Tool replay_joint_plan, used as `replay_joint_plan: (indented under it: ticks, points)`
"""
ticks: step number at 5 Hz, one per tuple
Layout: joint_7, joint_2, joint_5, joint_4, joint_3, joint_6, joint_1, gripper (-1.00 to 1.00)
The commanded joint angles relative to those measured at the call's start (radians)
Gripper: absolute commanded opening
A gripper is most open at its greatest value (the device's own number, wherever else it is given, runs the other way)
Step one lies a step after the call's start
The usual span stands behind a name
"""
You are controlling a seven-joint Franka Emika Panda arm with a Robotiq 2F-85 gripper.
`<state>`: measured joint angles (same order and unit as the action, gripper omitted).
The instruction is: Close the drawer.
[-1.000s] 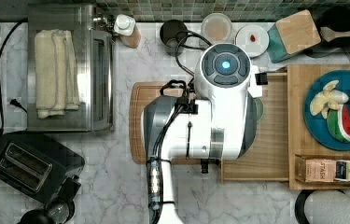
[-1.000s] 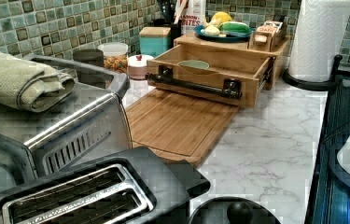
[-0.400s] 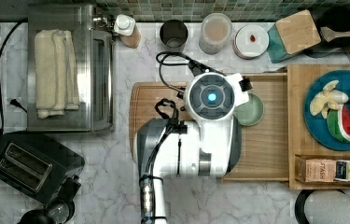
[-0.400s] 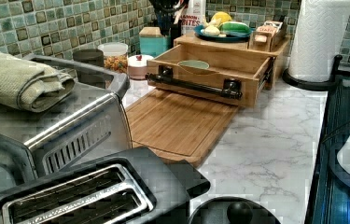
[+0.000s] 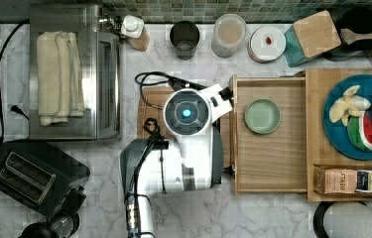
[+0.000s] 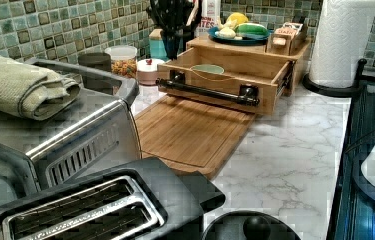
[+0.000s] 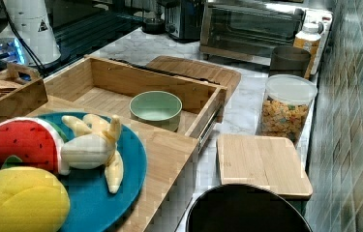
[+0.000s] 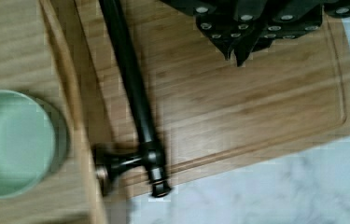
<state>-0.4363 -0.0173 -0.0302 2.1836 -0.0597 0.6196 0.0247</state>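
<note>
1. Arm (image 5: 186, 129): I have it hanging over the cutting board (image 6: 190, 132), mid-worktop, on the handle side of the drawer, which I judge the right side to push from.
2. Gripper (image 8: 256, 28): above the board, apart from the bar. It is all but closed.
3. Handle (image 6: 207, 91): 1 long black bar on 2 posts across the drawer front, overhanging the board's edge. I judge it the natural contact face.
4. Drawer (image 5: 273, 148): pulled fully out of its wooden unit at the top view's right end of the worktop. Not yet closed.
5. Bowl (image 5: 262, 116): 1 green bowl loose inside, so I would push gently.
6. Plate (image 7: 130, 164): blue, with toy fruit, on top of the unit, clear of the drawer's travel.
</note>
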Motion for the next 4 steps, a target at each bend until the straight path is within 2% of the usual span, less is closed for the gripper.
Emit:
replay_joint_plan:
  ticks: [1, 2, 3, 4]
  points:
    - [-0.136, 0.087, -0.099, 0.034, -0.044, 0.093, 0.022, -1.00]
    - [-0.104, 0.145, -0.152, -0.014, -0.032, 0.027, 0.032, -1.00]
    - [-0.043, 0.158, -0.227, 0.010, -0.019, 0.057, 0.036, -1.00]
    - [-0.029, 0.155, -0.309, 0.079, -0.009, 0.195, 0.019, -1.00]
